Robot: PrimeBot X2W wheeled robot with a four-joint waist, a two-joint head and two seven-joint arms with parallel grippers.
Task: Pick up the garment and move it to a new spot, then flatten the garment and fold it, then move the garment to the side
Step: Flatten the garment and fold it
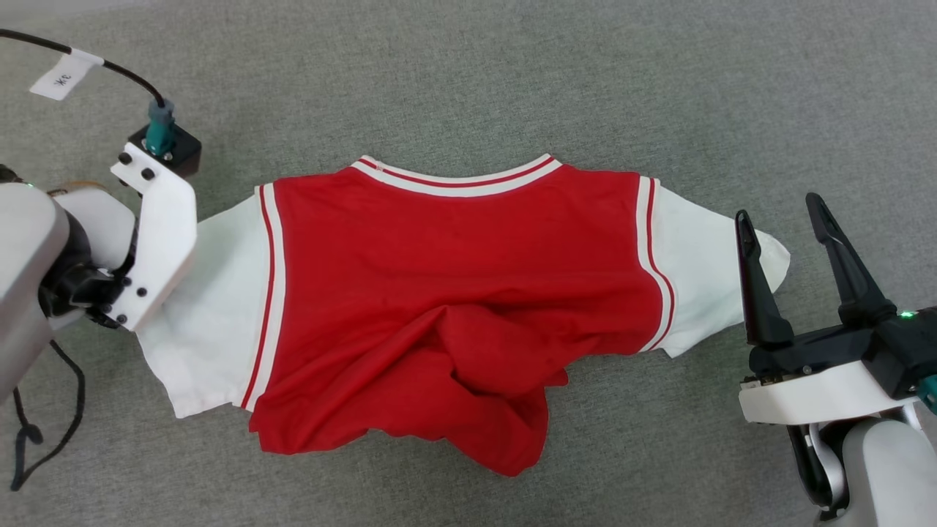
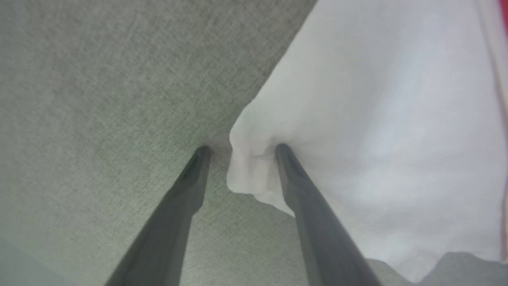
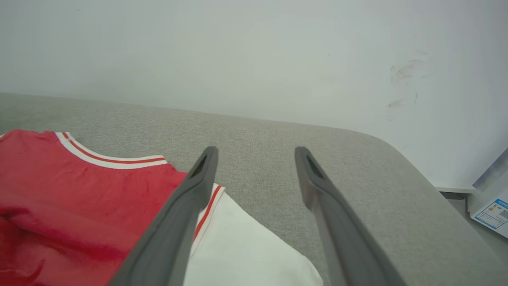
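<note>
The garment (image 1: 454, 293) lies spread on the grey surface, plain red side up, collar toward the far side. Its lower hem is bunched and wrinkled. A white sleeve sticks out at each end. My left wrist (image 1: 157, 234) hangs over the left sleeve, pointing down. In the left wrist view my left gripper (image 2: 241, 149) is open and straddles the sleeve's crumpled corner (image 2: 254, 167), one finger on the bare surface, the other on white cloth. My right gripper (image 1: 779, 207) stands open by the right sleeve's tip (image 1: 768, 252), holding nothing; its left finger (image 3: 186, 206) crosses the sleeve.
The grey fabric surface (image 1: 468, 73) stretches all round the garment. In the right wrist view it ends at a rounded corner (image 3: 416, 167) before a white wall (image 3: 254, 51). A labelled black cable (image 1: 62, 77) runs to my left wrist. A printed box (image 3: 492, 210) sits beyond the edge.
</note>
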